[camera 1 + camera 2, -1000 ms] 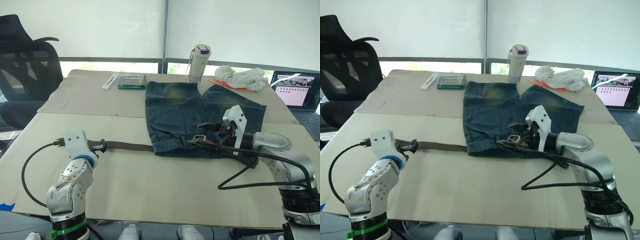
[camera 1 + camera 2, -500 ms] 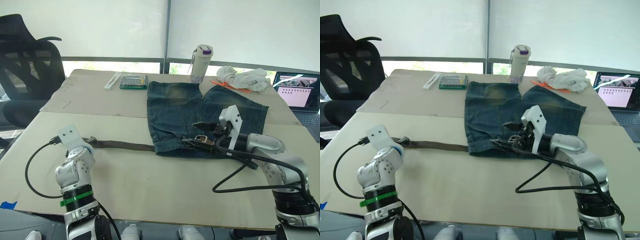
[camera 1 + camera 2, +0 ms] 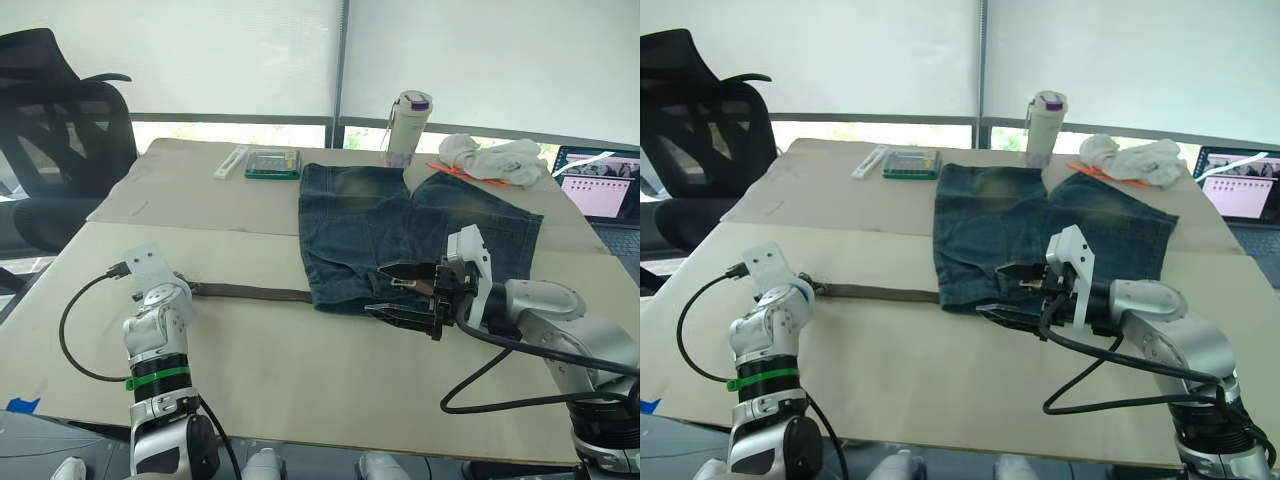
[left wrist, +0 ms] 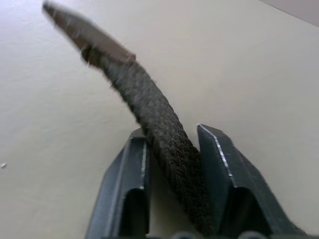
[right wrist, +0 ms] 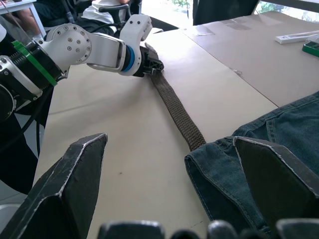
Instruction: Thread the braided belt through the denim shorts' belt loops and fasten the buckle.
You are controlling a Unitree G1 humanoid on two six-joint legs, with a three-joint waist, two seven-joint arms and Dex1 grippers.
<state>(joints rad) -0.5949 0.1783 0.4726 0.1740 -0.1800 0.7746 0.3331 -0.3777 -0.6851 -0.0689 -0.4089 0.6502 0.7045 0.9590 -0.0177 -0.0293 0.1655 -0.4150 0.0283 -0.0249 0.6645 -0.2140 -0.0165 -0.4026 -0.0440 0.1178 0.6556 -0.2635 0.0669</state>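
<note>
No writing is legible. The dark-brown braided belt (image 3: 250, 292) lies left of centre, running under the faded blue denim shorts (image 3: 400, 240) at mid-frame. The left gripper (image 4: 172, 164) is closing on its tail; the right gripper (image 5: 169, 189), spread wide, has risen slightly over the waistband since before.

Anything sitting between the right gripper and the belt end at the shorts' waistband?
Nothing visible. The right gripper is open, hanging over the waistband of the denim shorts, beside the buckle. The braided belt runs on bare table to the left gripper, still closing on it.
</note>
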